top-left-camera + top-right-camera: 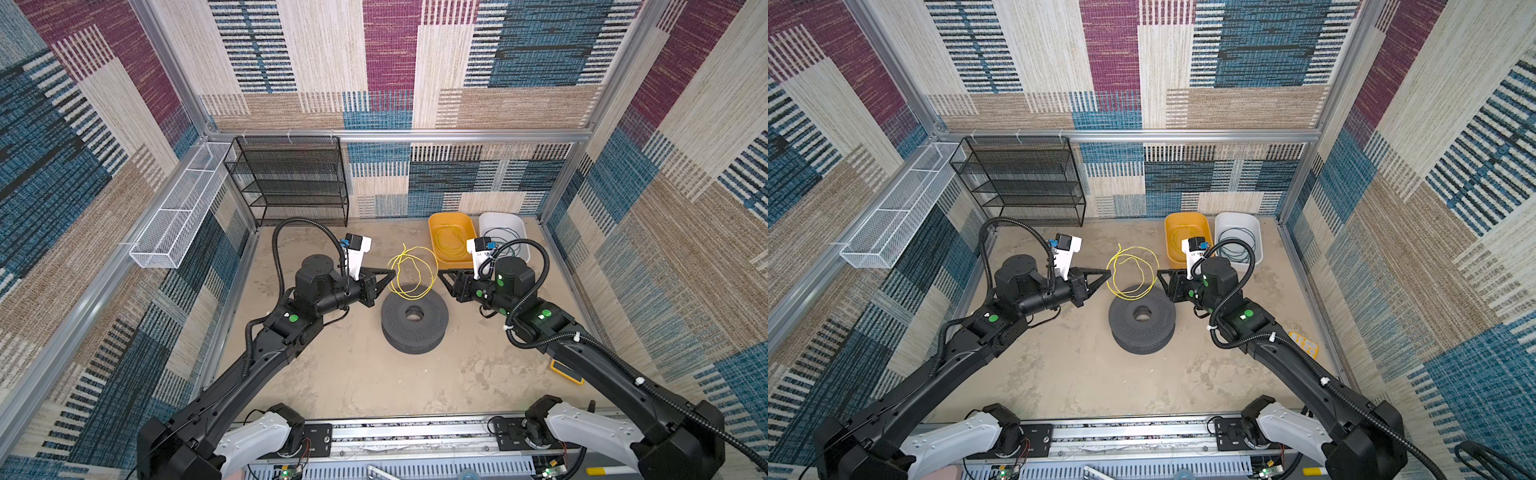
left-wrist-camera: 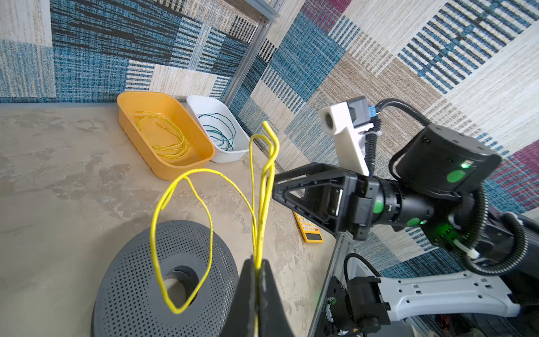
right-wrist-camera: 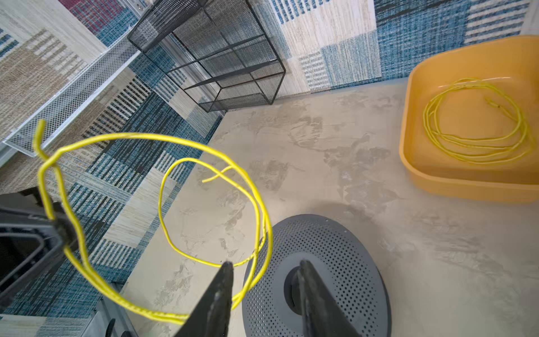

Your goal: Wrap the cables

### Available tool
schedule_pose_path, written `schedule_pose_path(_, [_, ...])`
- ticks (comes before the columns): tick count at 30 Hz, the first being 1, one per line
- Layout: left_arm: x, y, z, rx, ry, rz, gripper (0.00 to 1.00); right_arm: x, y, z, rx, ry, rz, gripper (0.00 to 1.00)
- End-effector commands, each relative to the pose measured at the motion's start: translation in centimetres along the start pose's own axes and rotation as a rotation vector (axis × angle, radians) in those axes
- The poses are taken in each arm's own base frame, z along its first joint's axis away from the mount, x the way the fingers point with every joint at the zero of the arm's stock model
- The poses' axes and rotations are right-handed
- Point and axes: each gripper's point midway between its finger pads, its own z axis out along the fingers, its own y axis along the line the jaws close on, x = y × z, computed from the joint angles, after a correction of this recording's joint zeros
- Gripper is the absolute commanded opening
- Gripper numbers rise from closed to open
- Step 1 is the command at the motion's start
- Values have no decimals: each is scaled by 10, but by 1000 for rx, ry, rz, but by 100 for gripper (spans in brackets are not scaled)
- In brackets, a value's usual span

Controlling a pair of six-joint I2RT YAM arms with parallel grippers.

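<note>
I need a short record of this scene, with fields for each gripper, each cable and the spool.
left gripper: shut on the loose yellow cable, holding its loops in the air
right gripper: open, jaws apart close to the same loops, gripping nothing
grey spool: on the table, between the two arms
second yellow cable: coiled inside the yellow tub
teal cable: coiled inside the white tub

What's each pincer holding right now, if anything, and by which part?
Left pincer pinches the yellow cable where its loops bunch together; right pincer stands open, gripping nothing.
</note>
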Motion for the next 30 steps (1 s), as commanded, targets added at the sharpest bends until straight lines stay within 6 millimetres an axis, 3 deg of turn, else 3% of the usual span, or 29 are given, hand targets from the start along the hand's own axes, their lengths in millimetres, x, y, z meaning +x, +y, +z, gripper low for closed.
schedule_pose_path(1, [4,-7,-5,26,17,23,0,-17,-3,0,24,-58,-26,41])
schedule_pose_path(8, [7,-10,-9,38,22,22,0,-14,11,18,-71,-7,-41,41])
schedule_pose_path(14, [8,-10,-9,41,22,24,0,-15,27,13,-154,-7,-53,41])
schedule_pose_path(22, [8,-15,-4,82,32,12,0,-11,18,34,-129,22,-56,37])
schedule_pose_path(30, [9,-11,-5,61,36,16,0,-24,24,31,-146,-28,-42,6])
